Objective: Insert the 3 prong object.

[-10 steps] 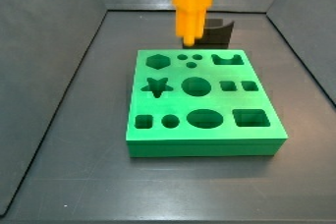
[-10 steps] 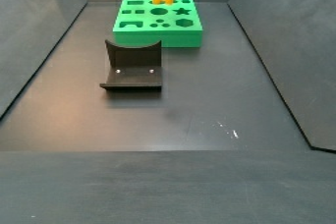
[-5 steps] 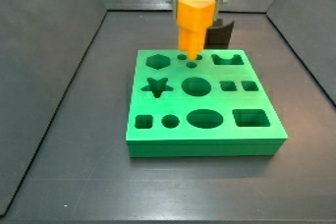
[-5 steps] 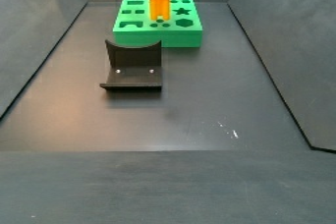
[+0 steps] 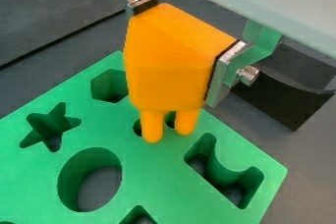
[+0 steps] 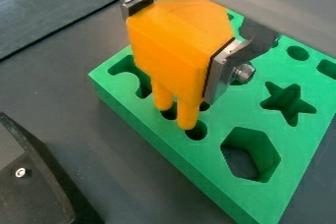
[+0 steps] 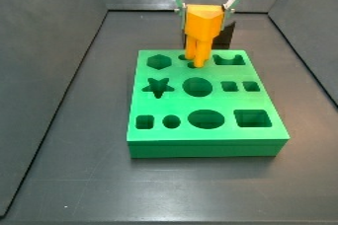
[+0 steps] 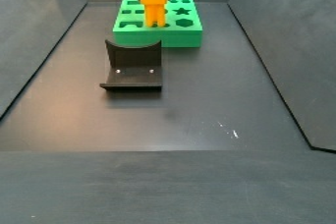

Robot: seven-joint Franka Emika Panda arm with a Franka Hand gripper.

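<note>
My gripper [image 7: 203,10] is shut on the 3 prong object [image 7: 201,30], a bright orange-yellow block held upright with its prongs pointing down. It hangs over the back row of the green board [image 7: 199,142]. In both wrist views the silver fingers [image 5: 231,66] [image 6: 226,67] clamp the block's sides [image 5: 171,56] [image 6: 178,46], and the prong tips [image 5: 160,128] [image 6: 184,118] are beside the small round holes of the board [image 5: 171,174] [image 6: 308,144]. A side view also shows the block [image 8: 153,0] standing on the board [image 8: 184,39].
The fixture [image 8: 132,66] stands on the dark floor in front of the board, and also shows in other views [image 7: 222,34] [image 5: 282,85] [image 6: 33,179]. The board has other cut-outs: a star [image 7: 158,88], a circle [image 7: 197,87], an oval [image 7: 205,120] and a hexagon [image 7: 254,120]. Grey walls enclose the floor.
My gripper has come down with the orange block, from above the board's back edge to the small holes, where the prongs now meet the board.
</note>
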